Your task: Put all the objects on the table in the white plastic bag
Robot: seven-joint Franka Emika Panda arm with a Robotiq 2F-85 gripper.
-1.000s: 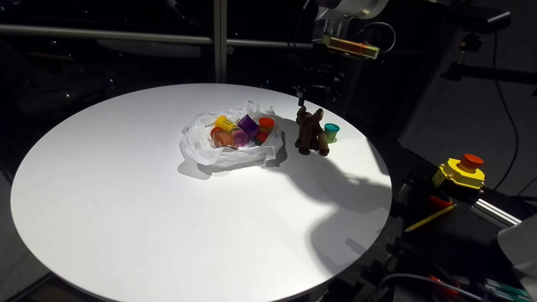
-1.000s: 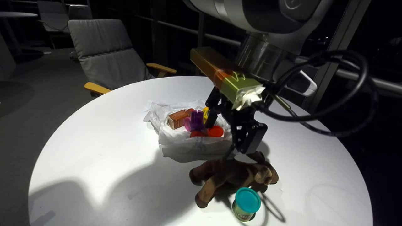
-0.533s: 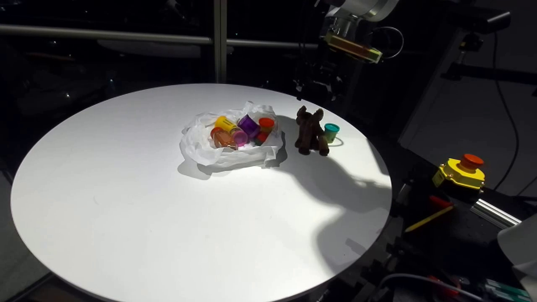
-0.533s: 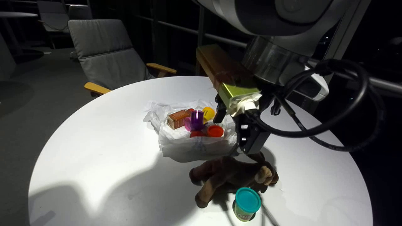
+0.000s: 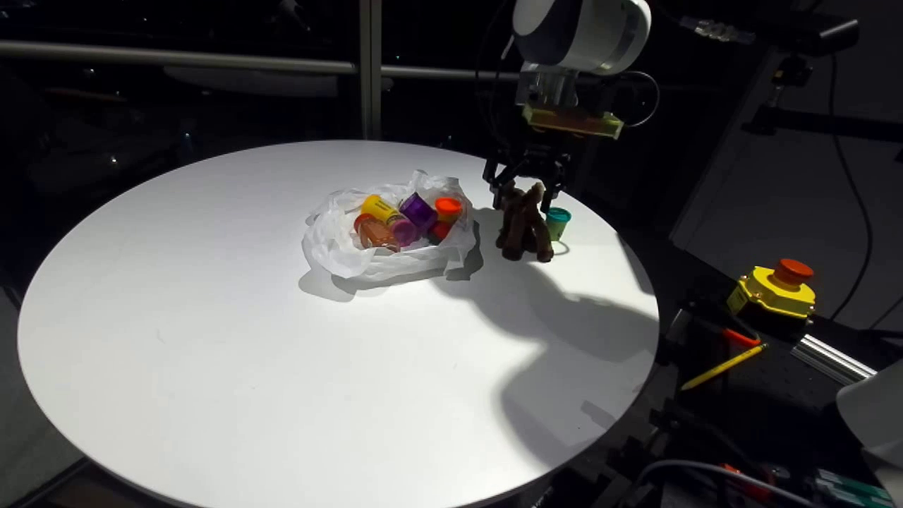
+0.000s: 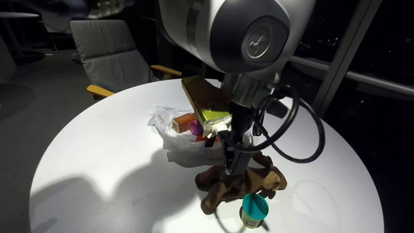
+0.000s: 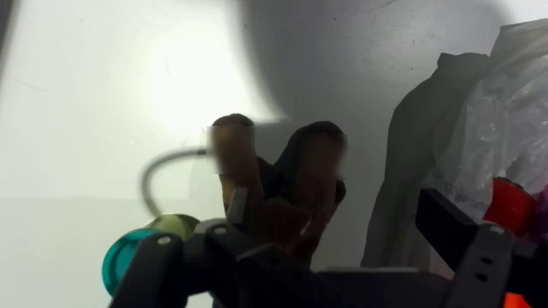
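Observation:
A brown plush toy (image 5: 522, 229) lies on the white table, also in the wrist view (image 7: 280, 222). A small tub with a teal lid (image 6: 255, 207) stands beside it. The white plastic bag (image 5: 395, 267) lies open and holds a yellow tub (image 5: 379, 209), a purple tub (image 5: 417, 212), an orange-brown box (image 6: 183, 123) and red-lidded tubs (image 5: 448, 207). My gripper (image 5: 523, 200) is open above the toy. In the wrist view (image 7: 336, 214) one finger is over the toy, near the teal tub, and the other is at the bag's side. No grip on the toy shows.
The round table's edge (image 5: 621, 243) is close beyond the teal tub. A grey chair (image 6: 106, 55) stands behind the table. A yellow box with a red button (image 5: 776, 291) and a pencil (image 5: 723, 367) are on a black surface beside the table.
My gripper rose slightly, then came down and across, so that it is now lower and over the plush toy. The jaws stay open. The toy, tub and bag have not moved.

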